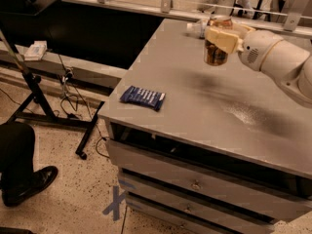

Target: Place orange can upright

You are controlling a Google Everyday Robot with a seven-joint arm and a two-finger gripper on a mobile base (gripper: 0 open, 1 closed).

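The speckled floor (68, 199) took up the lower left, with open room for moving along the table's left side apart from a black stand (39, 94) with trailing cables and a dark shoe (29, 183) at 8 o'clock in the view. A blue tape cross (116, 203) lay on the floor just before the drawers (195, 185). The grey table (195, 113) had a dull, scuffed top with a paler worn patch toward 3 o'clock; its near and left edges were plain and square.

The white arm (273, 57) reached in from 2 o'clock. Its gripper (220, 36) stood over the table's far part, at about 12 o'clock on the top — jaws closed around the orange can (215, 55), cream pads (222, 38) across its upper half. The can was held upright, silver rim on top, well clear of the surface, with a soft shadow below it. Its lettering could not be read.

A clear bottle (197, 28) lay just behind the can, by the far edge. A dark-blue wrapper (143, 97) lay flat at 9 o'clock, close to the left edge and well apart from the can — its pale print was unreadable.
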